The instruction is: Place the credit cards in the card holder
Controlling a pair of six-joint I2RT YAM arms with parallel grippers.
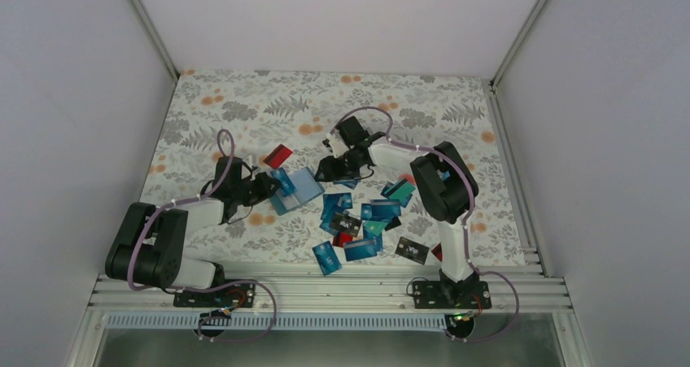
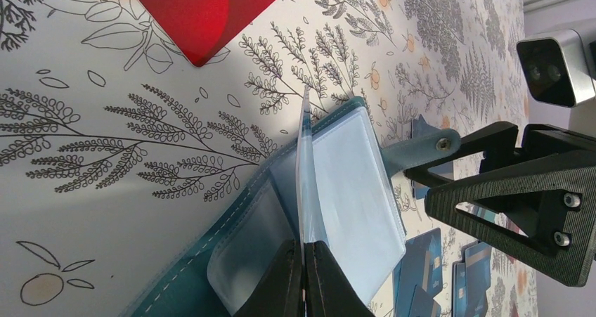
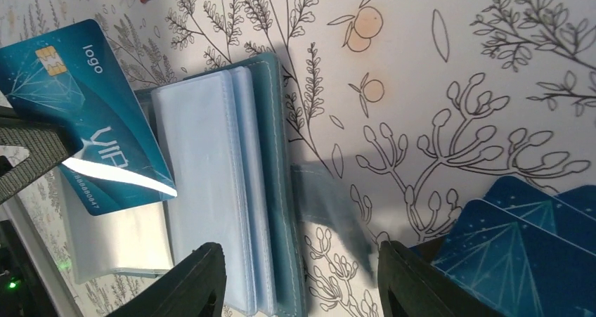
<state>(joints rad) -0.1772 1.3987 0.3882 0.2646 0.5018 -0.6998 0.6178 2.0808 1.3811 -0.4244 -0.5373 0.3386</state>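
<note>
Your left end effector (image 2: 303,255) is clamped on a teal card over the card holder (image 1: 303,186) (lying open, centre of the top view). The right end effector (image 3: 302,278) hangs just above it, jaws apart. The loose credit cards (image 1: 364,219) lie lower right, nearer the right arm.

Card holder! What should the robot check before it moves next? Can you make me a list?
1. The card holder lies open, pale pockets facing up: ok.
2. The left end effector is shut on the teal card: ok.
3. The card's edge is inside a pocket: cannot tell; it stands on edge over the pockets.
4. The right end effector is open and empty: ok.
5. The right end effector is steadying the holder: cannot tell; it straddles the holder's edge, but contact is not visible.
6. The loose cards are off the pockets: ok.
</note>
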